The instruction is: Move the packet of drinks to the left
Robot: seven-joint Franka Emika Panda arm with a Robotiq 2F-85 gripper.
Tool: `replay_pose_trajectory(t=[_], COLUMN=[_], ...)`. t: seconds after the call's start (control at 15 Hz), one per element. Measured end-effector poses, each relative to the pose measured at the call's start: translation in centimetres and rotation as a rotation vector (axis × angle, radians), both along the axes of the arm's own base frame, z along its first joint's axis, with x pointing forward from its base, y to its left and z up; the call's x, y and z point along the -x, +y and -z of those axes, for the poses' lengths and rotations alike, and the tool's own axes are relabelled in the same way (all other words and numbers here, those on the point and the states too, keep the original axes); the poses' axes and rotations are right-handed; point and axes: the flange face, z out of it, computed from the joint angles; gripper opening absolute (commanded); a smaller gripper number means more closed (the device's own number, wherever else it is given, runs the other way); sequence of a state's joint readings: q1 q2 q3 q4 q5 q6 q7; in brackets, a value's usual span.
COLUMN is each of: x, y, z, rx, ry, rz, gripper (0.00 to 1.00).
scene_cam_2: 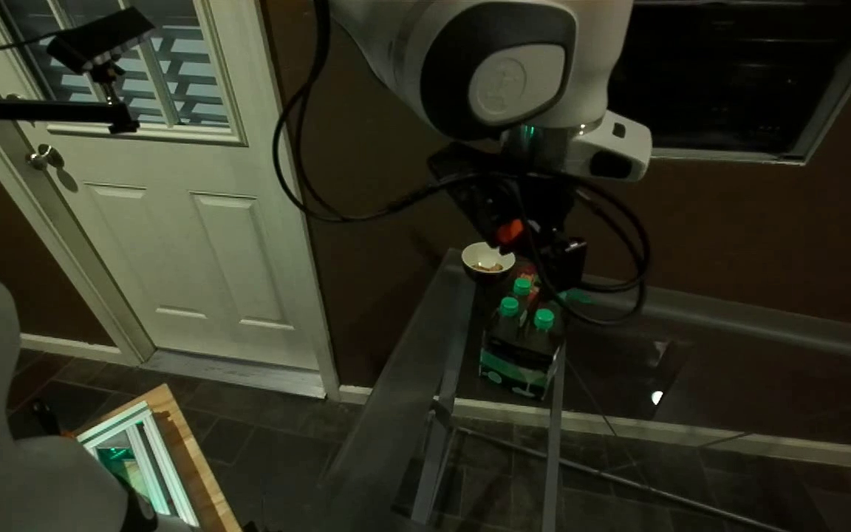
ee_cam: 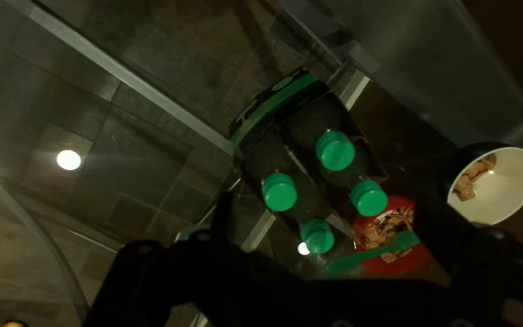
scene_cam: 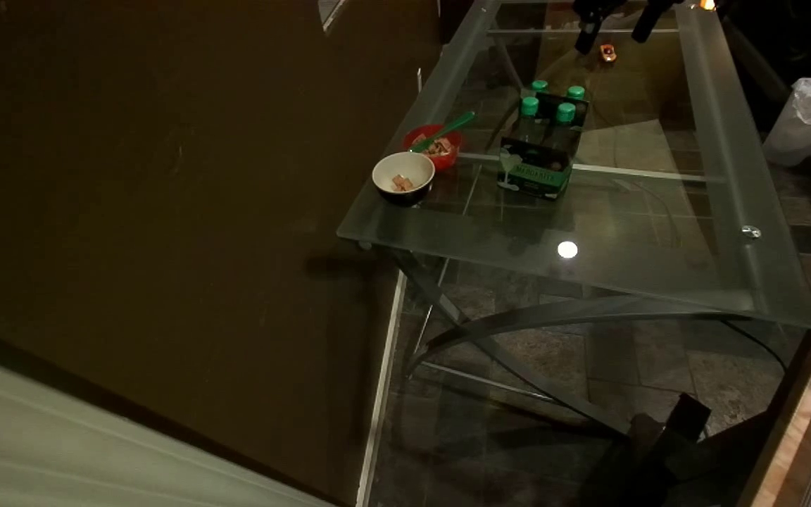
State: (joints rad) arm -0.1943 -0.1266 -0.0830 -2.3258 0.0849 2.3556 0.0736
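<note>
The packet of drinks (scene_cam: 533,169) is a dark and green carton of bottles with green caps. It stands upright on the glass table (scene_cam: 448,229) and also shows in an exterior view (scene_cam_2: 518,362) and the wrist view (ee_cam: 273,106). My gripper (scene_cam: 611,45) is open and empty. It is above the table, apart from the packet, towards the table's far end in that exterior view. In the wrist view, the dark fingers (ee_cam: 325,204) are spread wide, with the packet's caps between and beyond them. In an exterior view the gripper (scene_cam_2: 569,262) is dark and partly hidden by cables.
A red bowl (scene_cam: 456,151) with brown pieces and a green spoon (scene_cam: 448,132) stands beside the packet. A white-inside, dark-outside bowl (scene_cam: 403,171) stands near the table corner by the brown wall (scene_cam: 236,176). A loose cable (scene_cam_2: 396,207) hangs from the wrist.
</note>
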Motion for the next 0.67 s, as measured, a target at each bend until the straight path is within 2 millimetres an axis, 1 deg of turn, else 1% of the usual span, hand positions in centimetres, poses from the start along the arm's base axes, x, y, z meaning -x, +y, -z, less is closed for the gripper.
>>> replay_pose_trajectory(t=[0.2,0.33,0.47,0.67], x=[-0.4,-0.5,-0.5,-0.5], y=[3.3,5.1,5.9,5.9], z=[-1.2,-2.0,-2.5,-2.5], rx=[-0.017,-0.004,0.03,0.036], ry=[-0.006,-0.016,-0.02,-0.021], rz=[0.074,0.112,0.146,0.157], gripper=[1.0,1.0,1.0,1.0])
